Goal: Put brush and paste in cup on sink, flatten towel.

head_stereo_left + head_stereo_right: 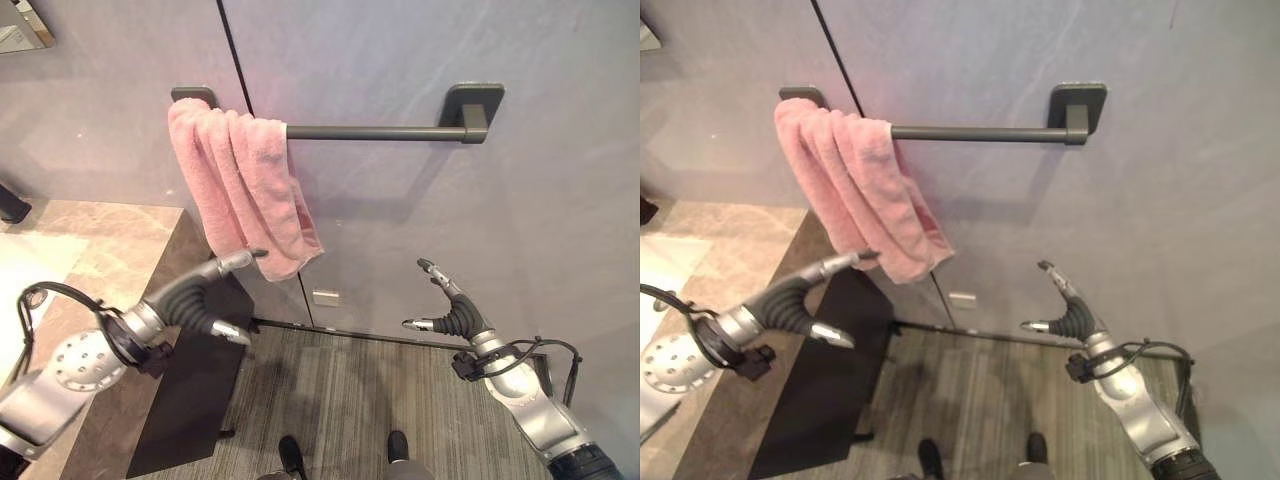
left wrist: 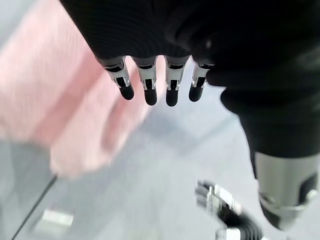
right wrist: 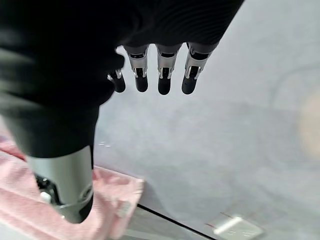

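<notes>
**A:** Lighting's soft and even, grey wall (image 1: 420, 60) evenly lit. The towel bar (image 1: 370, 131) throws a faint shadow below it.

**B:** Yep, no glare anywhere. Left wrist view is smeared though, the pink towel (image 2: 60, 100) is just a soft blur; head views look crisp.

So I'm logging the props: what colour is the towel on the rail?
Pink, a plain towel with no pattern, clearest in the left eye view.

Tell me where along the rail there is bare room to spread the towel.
The rail is bare from the towel's right edge to the right bracket. The crowded end is the left bracket, where the towel hangs bunched, with the left hand at its lower corner. The right hand is open below the bare stretch.
</notes>
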Available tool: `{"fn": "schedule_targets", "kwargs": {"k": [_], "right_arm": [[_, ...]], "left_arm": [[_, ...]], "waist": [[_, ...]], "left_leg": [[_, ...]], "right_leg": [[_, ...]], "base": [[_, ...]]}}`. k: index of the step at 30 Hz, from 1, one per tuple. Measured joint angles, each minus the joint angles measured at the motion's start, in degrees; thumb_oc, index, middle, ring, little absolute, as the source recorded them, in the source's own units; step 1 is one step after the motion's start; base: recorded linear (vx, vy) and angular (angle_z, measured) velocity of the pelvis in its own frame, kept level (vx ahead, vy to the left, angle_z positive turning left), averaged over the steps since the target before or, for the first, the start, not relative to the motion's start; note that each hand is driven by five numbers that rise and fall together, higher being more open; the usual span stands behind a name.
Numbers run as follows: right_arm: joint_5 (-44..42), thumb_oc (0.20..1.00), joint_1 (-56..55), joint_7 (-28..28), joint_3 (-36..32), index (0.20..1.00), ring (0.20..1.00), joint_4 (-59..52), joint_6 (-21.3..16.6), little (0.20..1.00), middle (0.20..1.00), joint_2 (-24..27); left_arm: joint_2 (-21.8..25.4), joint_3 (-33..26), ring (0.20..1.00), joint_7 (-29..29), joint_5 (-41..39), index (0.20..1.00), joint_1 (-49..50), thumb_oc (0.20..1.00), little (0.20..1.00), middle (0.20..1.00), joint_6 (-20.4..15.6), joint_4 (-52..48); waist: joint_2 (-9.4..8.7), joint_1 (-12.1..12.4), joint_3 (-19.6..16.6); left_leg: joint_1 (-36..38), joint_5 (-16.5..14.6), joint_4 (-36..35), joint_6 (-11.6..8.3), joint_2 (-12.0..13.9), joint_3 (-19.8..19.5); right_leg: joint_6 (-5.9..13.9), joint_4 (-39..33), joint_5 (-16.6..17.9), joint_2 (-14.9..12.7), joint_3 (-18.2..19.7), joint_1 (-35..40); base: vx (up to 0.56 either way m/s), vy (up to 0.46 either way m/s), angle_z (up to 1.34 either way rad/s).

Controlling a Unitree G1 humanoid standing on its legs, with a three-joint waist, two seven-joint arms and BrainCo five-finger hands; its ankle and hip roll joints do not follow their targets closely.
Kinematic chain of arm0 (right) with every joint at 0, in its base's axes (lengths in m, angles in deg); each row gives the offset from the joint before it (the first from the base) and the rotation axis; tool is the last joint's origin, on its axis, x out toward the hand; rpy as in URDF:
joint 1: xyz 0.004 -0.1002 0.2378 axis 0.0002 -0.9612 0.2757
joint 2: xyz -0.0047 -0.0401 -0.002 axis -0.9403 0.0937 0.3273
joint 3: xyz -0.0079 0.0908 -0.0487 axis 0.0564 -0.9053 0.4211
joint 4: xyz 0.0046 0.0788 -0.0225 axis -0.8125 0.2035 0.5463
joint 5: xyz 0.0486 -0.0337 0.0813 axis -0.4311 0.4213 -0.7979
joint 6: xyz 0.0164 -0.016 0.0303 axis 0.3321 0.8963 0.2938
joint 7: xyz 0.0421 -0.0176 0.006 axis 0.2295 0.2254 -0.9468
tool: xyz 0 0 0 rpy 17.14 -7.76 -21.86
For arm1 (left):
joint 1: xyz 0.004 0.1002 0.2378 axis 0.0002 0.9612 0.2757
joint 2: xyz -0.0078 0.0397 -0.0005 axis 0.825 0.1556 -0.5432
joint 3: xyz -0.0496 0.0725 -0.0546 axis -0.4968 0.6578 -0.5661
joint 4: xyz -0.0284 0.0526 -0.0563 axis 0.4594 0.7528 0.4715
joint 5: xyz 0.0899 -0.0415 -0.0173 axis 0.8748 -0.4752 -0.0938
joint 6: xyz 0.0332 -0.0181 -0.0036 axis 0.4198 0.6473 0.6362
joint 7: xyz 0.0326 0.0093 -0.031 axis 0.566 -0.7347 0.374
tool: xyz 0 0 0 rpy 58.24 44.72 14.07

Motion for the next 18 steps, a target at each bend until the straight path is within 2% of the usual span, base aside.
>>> {"fn": "schedule_targets", "kwargs": {"k": [3, 5, 6, 7, 8, 10, 15, 18], "right_arm": [[-0.1, 1.0, 0.5, 0.1, -0.2, 1.0, 1.0, -2.9, 0.0, 1.0, 1.0, 0.2], [-1.9, 1.0, 2.6, 0.3, 0.1, 1.0, 1.0, -3.0, 0.0, 1.0, 1.0, -0.1], [-3.1, 1.0, 3.7, 0.4, 0.3, 1.0, 1.0, -3.0, 0.1, 1.0, 1.0, -0.5], [-4.4, 1.0, 5.1, 0.3, 0.6, 1.0, 1.0, -2.9, 0.0, 1.0, 1.0, -0.9], [-4.9, 1.0, 5.4, 0.3, 0.7, 1.0, 1.0, -3.0, 0.0, 1.0, 1.0, -0.8], [-8.0, 1.0, 7.3, 0.3, 1.7, 1.0, 1.0, -3.0, 0.2, 1.0, 1.0, -0.8], [-15.5, 1.0, 13.6, -0.4, 7.4, 1.0, 1.0, -2.9, 0.3, 1.0, 1.0, -0.9], [-16.3, 1.0, 16.9, -1.0, 8.7, 1.0, 1.0, -2.6, 0.5, 1.0, 1.0, -0.9]], "left_arm": [[-1.0, -7.0, 1.0, 2.0, -2.3, 1.0, 3.8, 1.0, 1.0, 1.0, -1.1, 1.2], [-3.3, -8.2, 1.0, 4.3, -4.5, 1.0, 3.4, 1.0, 1.0, 1.0, -2.0, 4.5], [-6.2, -8.3, 1.0, 5.1, -5.7, 1.0, 1.9, 1.0, 1.0, 1.0, -2.2, 6.3], [-8.7, -8.1, 1.0, 7.1, -8.0, 1.0, 0.5, 1.0, 1.0, 1.0, -1.7, 9.4], [-8.4, -8.0, 1.0, 7.3, -8.6, 1.0, 0.7, 1.0, 1.0, 1.0, -1.6, 10.0], [-11.0, -6.5, 1.0, 7.5, -11.1, 1.0, -1.5, 1.0, 1.0, 1.0, -1.5, 13.7], [-11.0, 0.5, 1.0, 6.7, -15.4, 1.0, -4.1, 1.0, 1.0, 1.0, 0.6, 20.3], [-11.0, 1.3, 1.0, 6.6, -15.6, 1.0, -6.6, 1.0, 1.0, 1.0, 1.0, 24.6]], "waist": [[0.11, 1.2, 0.0], [0.26, 1.8, 0.0], [0.55, 2.1, 0.0], [0.72, 2.4, 0.1], [0.69, 2.8, 0.1], [0.94, 3.1, 0.0], [0.9, 4.0, 0.1], [0.83, 4.0, 0.1]], "left_leg": [[-0.3, 0.0, 0.0, -0.01, -0.1, -0.5], [-0.9, 0.2, 0.0, -0.23, -0.2, -1.2], [-1.0, 0.3, 0.0, -0.3, -0.2, -1.4], [-1.4, 0.3, 0.0, -0.44, -0.2, -2.0], [-1.8, 0.4, 0.0, -0.54, -0.2, -2.4], [-2.8, 0.7, 0.0, -0.68, -0.3, -3.3], [-4.5, 1.1, 0.0, -0.59, -0.4, -4.0], [-4.9, 1.1, 0.0, -0.59, -0.4, -4.0]], "right_leg": [[0.03, 0.0, -0.1, 0.0, -0.5, 0.0], [0.05, 0.0, -0.2, 0.0, -1.2, -0.1], [0.05, 0.0, -0.2, 0.0, -1.4, -0.2], [0.01, 0.0, -0.2, -0.1, -1.9, -0.2], [0.0, 0.0, -0.3, -0.1, -2.3, -0.3], [-0.02, 0.0, -0.3, -0.1, -3.1, -0.8], [-0.09, 0.0, -0.2, -0.1, -3.7, -2.1], [-0.09, 0.0, -0.2, -0.1, -3.7, -2.5]], "base": [[-0.04, 0.016, 0.09], [-0.05, -0.001, 0.16], [-0.04, 0.003, 0.17], [-0.05, 0.004, 0.17], [-0.06, 0.008, 0.25], [-0.02, 0.013, 0.24], [0.0, 0.014, 0.07], [0.02, 0.041, 0.0]]}}
